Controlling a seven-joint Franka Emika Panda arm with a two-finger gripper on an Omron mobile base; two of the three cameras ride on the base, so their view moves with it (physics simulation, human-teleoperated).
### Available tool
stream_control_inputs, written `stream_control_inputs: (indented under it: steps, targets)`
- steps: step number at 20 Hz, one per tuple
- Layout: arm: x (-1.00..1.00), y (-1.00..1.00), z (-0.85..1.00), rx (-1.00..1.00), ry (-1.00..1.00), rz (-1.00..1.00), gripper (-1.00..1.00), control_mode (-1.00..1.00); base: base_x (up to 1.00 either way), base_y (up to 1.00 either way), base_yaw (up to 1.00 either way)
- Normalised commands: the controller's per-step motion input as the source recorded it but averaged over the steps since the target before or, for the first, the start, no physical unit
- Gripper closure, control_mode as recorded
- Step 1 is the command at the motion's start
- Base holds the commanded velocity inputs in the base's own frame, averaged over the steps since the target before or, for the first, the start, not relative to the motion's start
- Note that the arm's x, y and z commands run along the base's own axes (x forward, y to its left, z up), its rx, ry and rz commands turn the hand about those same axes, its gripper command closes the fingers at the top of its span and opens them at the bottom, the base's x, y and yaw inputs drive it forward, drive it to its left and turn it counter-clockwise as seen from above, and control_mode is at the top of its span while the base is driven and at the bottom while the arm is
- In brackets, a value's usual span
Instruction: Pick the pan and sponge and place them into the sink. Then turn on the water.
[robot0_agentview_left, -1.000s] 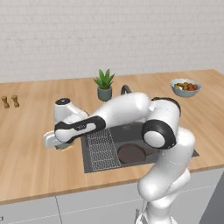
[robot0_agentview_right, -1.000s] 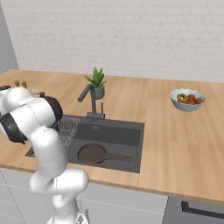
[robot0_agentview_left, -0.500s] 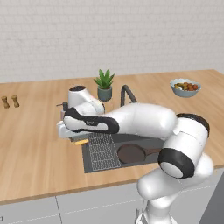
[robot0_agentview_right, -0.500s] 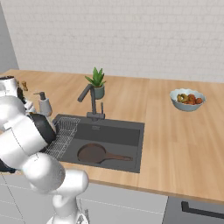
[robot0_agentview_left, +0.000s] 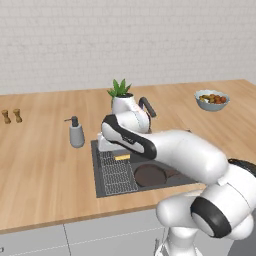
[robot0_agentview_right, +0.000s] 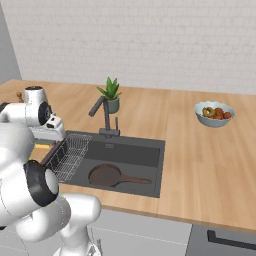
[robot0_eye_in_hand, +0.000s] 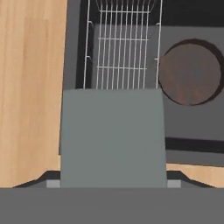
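My end effector (robot0_eye_in_hand: 113, 183) pinches the sponge (robot0_eye_in_hand: 113, 135), which hides its fingertips, above the sink (robot0_eye_in_hand: 192, 124); the pan (robot0_eye_in_hand: 190, 72) lies inside, handle cut off.

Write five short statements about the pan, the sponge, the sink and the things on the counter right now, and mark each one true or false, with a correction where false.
1. The pan lies inside the sink. True.
2. The sponge rests on the counter beside the soap dispenser. False: it sits between the fingers of the gripper, held above the sink's wire rack.
3. The bowl of fruit stands in the sink. False: it stands on the wooden counter to the right of the sink.
4. A potted plant stands on the counter behind the faucet. True.
5. Water is streaming from the faucet. False: no water is visible.
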Motion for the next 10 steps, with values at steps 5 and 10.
stream_control_inputs:
  steps: [5, 10]
  targets:
    - [0.0, -1.0, 0.0, 0.0, 0.0, -0.01, 1.0, -1.0, 0.0, 0.0, 0.0]
    - [0.03, -1.0, 0.0, 0.0, 0.0, 0.0, 1.0, -1.0, 0.0, 0.0, 0.0]
